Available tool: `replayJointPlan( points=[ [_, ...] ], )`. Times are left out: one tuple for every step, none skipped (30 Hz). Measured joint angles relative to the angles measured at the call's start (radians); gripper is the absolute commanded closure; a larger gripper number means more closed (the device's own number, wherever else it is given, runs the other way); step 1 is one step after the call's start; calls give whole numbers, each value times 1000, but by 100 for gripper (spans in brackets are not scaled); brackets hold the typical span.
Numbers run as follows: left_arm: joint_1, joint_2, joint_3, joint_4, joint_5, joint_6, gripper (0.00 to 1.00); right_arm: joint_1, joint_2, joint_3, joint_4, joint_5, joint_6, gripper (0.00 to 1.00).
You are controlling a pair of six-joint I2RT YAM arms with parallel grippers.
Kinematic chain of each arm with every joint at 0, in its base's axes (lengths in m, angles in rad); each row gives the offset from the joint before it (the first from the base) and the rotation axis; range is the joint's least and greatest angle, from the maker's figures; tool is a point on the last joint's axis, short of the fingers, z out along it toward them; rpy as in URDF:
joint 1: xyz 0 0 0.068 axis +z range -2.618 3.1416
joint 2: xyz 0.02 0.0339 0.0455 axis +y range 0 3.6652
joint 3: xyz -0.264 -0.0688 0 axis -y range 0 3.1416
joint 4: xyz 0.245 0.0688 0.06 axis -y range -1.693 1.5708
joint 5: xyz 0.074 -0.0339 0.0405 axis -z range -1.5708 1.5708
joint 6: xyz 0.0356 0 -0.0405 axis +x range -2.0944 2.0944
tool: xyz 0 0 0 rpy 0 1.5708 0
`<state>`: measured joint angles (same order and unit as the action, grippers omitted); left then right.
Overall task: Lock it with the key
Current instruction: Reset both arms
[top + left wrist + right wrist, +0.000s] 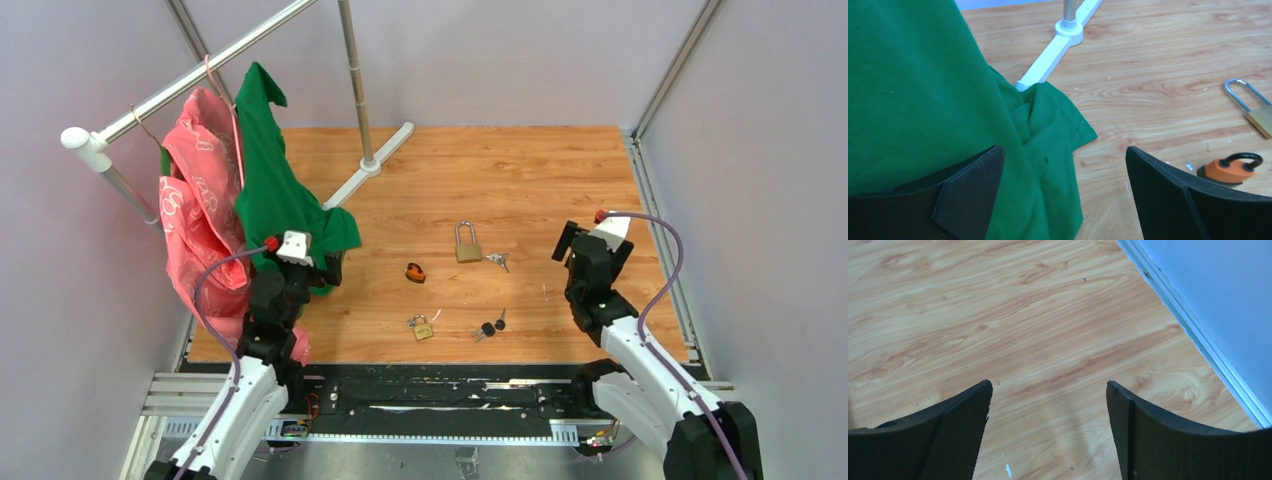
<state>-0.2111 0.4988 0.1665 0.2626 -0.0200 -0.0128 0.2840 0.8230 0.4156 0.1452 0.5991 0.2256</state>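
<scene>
Near the middle of the wooden table lies a large brass padlock point(467, 243) with its shackle up, also at the right edge of the left wrist view point(1255, 107). A small bunch of silver keys point(497, 261) lies just right of it. An orange padlock point(415, 272) point(1230, 169) sits to its lower left. Closer to me lie a small brass padlock point(421, 327) and black-headed keys point(490, 326). My left gripper point(328, 268) point(1064, 155) is open beside the green cloth, holding nothing. My right gripper point(572, 242) point(1049, 386) is open over bare wood at the right.
A clothes rack stands at the back left, its white base point(372, 165) point(1068, 27) on the table. A green garment point(275, 190) point(923, 100) and a pink one point(200, 210) hang from it. A metal rail point(1198, 340) and the wall border the right side.
</scene>
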Motion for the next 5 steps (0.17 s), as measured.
replayJointPlan(
  points=[
    [16, 0, -3, 0, 2, 2, 0, 0, 7, -17, 24, 33, 28, 15],
    [33, 0, -3, 1, 10, 3, 0, 0, 20, -25, 39, 68, 56, 15],
    [42, 0, -3, 3, 13, 6, 0, -1, 35, -27, 46, 92, 76, 15],
    [48, 0, -3, 5, 17, 10, 0, -1, 57, -25, 49, 124, 101, 14],
    [56, 1, -4, 6, 26, 17, 0, -1, 77, -19, 43, 146, 119, 13]
  ],
)
